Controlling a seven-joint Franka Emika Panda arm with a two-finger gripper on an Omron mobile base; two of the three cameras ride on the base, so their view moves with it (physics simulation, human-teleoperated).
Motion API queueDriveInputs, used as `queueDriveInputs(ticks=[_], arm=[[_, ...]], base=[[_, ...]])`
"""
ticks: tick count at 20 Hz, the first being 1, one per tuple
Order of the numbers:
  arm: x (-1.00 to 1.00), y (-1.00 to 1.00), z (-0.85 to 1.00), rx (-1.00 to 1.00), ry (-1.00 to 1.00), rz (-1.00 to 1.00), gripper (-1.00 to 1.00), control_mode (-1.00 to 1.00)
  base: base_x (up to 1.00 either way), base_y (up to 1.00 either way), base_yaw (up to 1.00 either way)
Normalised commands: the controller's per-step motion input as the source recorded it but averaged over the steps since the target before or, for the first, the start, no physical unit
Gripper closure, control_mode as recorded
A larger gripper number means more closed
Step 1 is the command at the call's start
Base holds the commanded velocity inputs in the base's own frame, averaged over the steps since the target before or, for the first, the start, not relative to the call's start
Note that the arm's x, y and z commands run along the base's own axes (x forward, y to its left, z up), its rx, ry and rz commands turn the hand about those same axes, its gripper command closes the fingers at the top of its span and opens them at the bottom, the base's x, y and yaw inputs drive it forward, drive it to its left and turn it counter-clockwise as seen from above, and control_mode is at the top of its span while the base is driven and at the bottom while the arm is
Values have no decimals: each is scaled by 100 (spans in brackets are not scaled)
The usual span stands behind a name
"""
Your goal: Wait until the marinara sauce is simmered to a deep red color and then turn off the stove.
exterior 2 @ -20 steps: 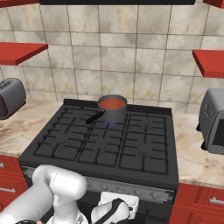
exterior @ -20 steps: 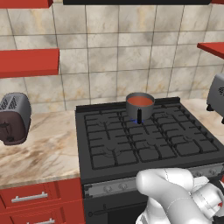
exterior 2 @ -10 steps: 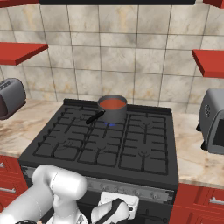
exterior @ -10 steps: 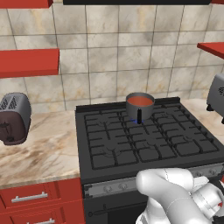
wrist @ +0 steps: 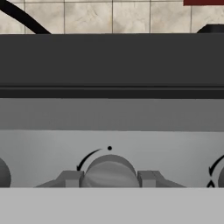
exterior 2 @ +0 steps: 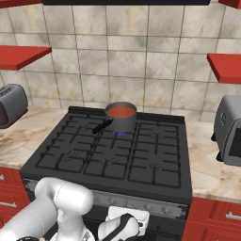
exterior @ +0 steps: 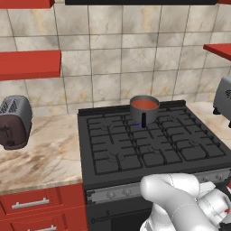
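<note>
The marinara sauce (exterior: 144, 104) (exterior 2: 121, 111) is an orange-red disc in a small grey saucepan (exterior: 144, 113) (exterior 2: 121, 123) on a rear burner of the black stove (exterior: 135, 149) (exterior 2: 113, 160). A small blue flame shows under the pan. My gripper (wrist: 109, 178) is low at the stove's grey front strip. Its two fingertips (wrist: 70, 178) press against the sides of a round grey knob (wrist: 109, 168), so it is shut on that knob. A black dot and a curved arrow are printed above the knob. Parts of neighbouring knobs show at both edges of the hand view.
A dark toaster (exterior: 13, 122) (exterior 2: 10, 106) stands on the marble counter to the left. A grey appliance (exterior 2: 229, 136) (exterior: 223, 97) stands on the counter to the right. Red shelves (exterior: 29, 63) hang on the tiled wall, and red cabinets (exterior: 40, 205) flank the stove.
</note>
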Motion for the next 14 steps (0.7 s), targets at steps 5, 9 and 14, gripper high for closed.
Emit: queueDriveInputs(ticks=[5,9,14], arm=[[0,0,0,0,0,0,100,-100],[0,0,0,0,0,0,100,-100],[0,0,0,0,0,0,100,-100]], base=[[0,0,0],[0,0,0],[0,0,0]])
